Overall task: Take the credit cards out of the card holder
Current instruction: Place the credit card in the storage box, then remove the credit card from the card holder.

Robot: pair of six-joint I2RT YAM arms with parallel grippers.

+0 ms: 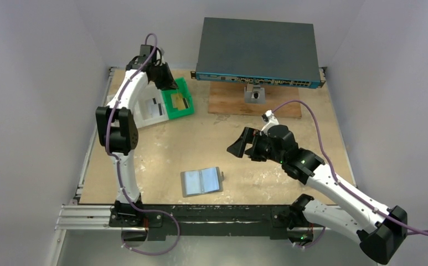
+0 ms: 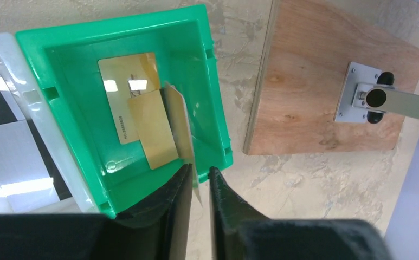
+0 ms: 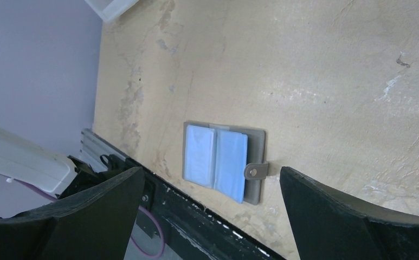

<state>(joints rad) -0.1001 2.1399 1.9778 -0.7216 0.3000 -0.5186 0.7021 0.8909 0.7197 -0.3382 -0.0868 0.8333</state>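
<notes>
The card holder [image 1: 201,181] lies open on the table near the front edge, bluish pockets up, strap with stud to the right; it also shows in the right wrist view [image 3: 223,162]. My right gripper [image 1: 239,145] is open wide and empty, hovering above and right of the holder [image 3: 211,172]. My left gripper [image 1: 164,77] is over the green tray [image 2: 218,124]. Its jaws [image 2: 200,168] are slightly parted, and a pale credit card [image 2: 179,124] stands tilted between them, leaning on the left finger. Two gold cards [image 2: 153,130] lie in the green tray.
A white tray [image 1: 148,111] with black and silver cards [image 2: 12,146] adjoins the green tray on its left. A large dark box with ports [image 1: 257,52] stands at the back. A wood board [image 1: 254,102] with a metal bracket [image 2: 367,97] lies in front of it.
</notes>
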